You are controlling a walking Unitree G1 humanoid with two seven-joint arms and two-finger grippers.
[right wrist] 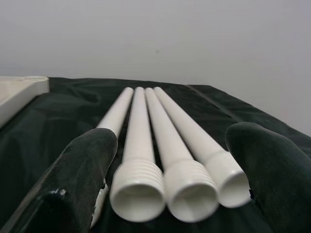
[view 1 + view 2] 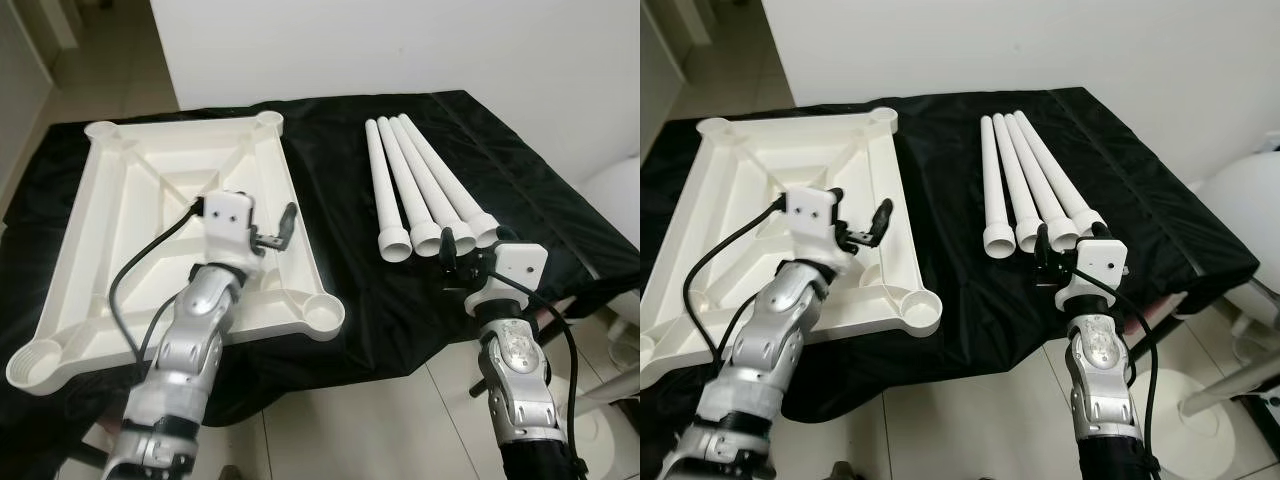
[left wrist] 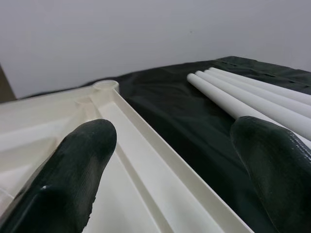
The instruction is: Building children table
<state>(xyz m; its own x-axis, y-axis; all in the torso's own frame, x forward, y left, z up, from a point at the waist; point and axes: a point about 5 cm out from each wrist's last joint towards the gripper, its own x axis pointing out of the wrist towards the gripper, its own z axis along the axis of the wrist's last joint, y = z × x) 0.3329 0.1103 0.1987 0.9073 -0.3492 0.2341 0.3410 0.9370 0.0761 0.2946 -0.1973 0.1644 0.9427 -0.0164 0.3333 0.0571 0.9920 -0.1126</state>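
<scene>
A white plastic tabletop (image 2: 130, 200) lies upside down on the left of the black cloth, with round sockets (image 2: 322, 312) at its corners. Several white legs (image 2: 420, 180) with threaded ends lie side by side to its right. My left gripper (image 2: 275, 235) hovers open inside the tabletop's right rim (image 3: 146, 141), both fingers above the tray. My right gripper (image 2: 462, 250) is open just in front of the legs' threaded ends (image 1: 138, 187), level with them and holding nothing.
A black cloth (image 2: 350, 300) covers the work table, whose front edge runs just ahead of my arms. A white wall stands behind it. A white rounded object (image 2: 615, 200) sits off the table's right side, over the tiled floor (image 2: 400, 420).
</scene>
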